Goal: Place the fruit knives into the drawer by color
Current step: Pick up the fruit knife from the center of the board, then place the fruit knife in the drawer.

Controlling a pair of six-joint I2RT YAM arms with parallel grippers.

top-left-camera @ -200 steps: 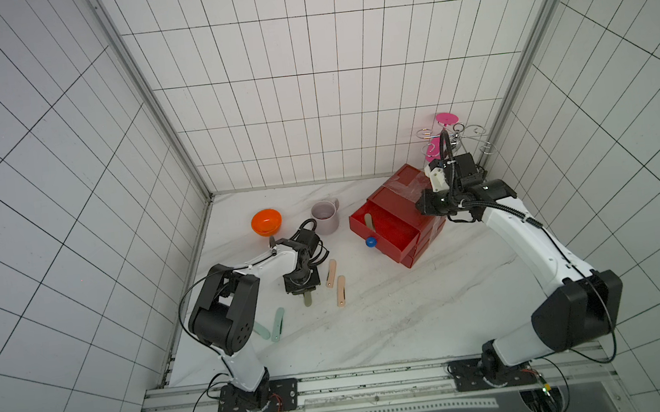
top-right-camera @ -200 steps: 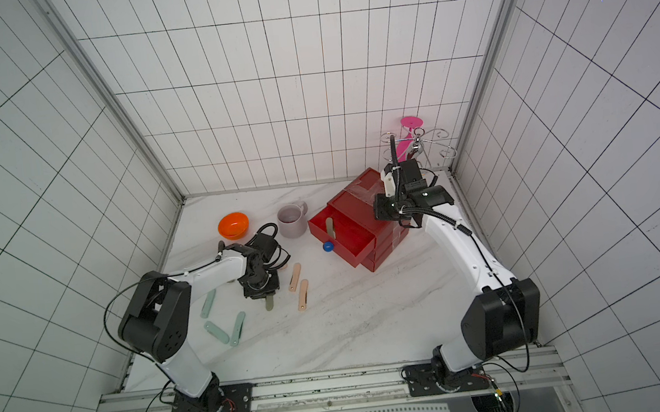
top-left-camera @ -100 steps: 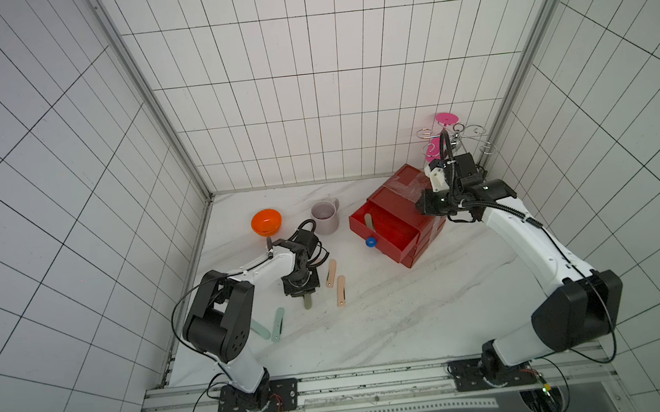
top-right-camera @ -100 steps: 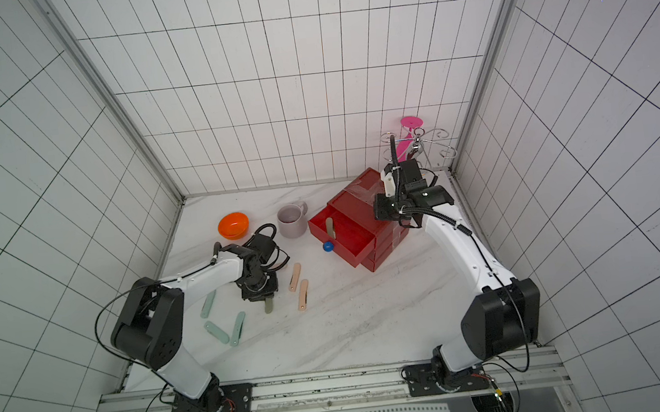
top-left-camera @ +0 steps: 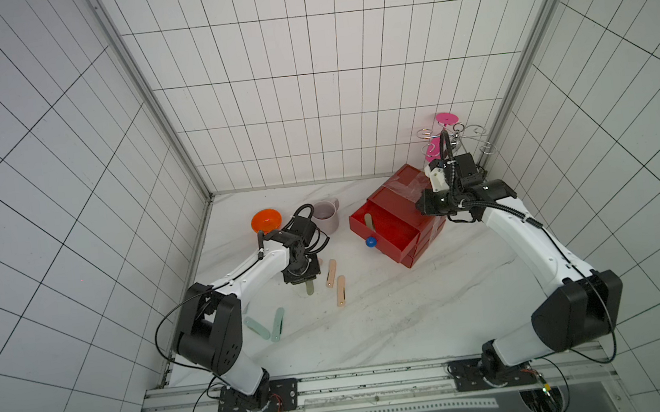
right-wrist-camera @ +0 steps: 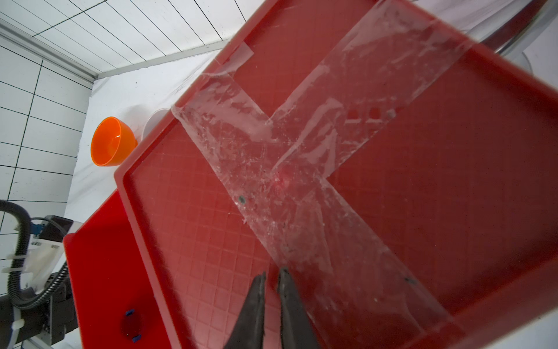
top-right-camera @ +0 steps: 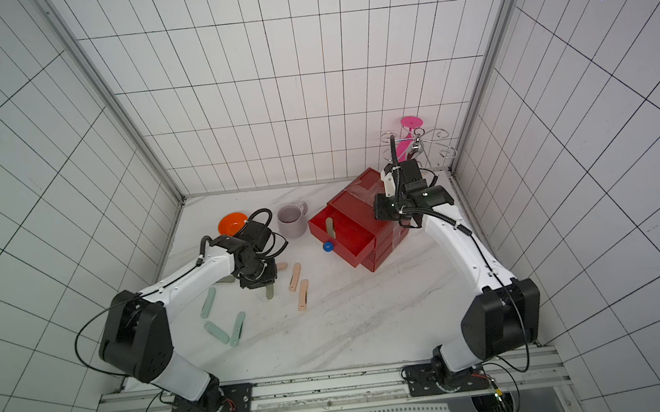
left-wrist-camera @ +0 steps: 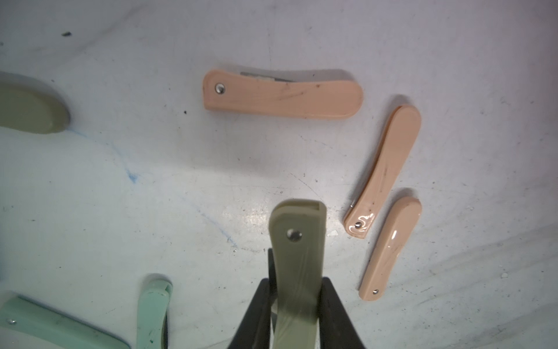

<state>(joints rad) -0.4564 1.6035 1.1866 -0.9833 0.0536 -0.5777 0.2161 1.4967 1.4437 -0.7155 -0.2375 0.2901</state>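
My left gripper (left-wrist-camera: 297,281) is shut on an olive-grey fruit knife (left-wrist-camera: 297,256), held low over the marble; in a top view the gripper (top-left-camera: 302,279) sits left of two peach knives (top-left-camera: 331,273) (top-left-camera: 341,290). The left wrist view shows three peach knives (left-wrist-camera: 282,98), mint knives (left-wrist-camera: 152,308) and another olive one (left-wrist-camera: 30,111). The red drawer (top-left-camera: 399,208) has its top drawer pulled out with an olive knife (top-left-camera: 368,224) inside. My right gripper (right-wrist-camera: 271,273) hovers over the chest's taped top, shut and empty.
An orange bowl (top-left-camera: 266,221) and a pale mauve mug (top-left-camera: 326,216) stand behind the left gripper. A wire rack with a pink stand (top-left-camera: 448,136) is in the back right corner. Three mint knives (top-right-camera: 208,302) (top-right-camera: 216,332) (top-right-camera: 237,328) lie near the left arm.
The left arm's elbow has swung slightly toward the front left while its gripper stays nearly in place with the olive knife. The right arm has not moved.
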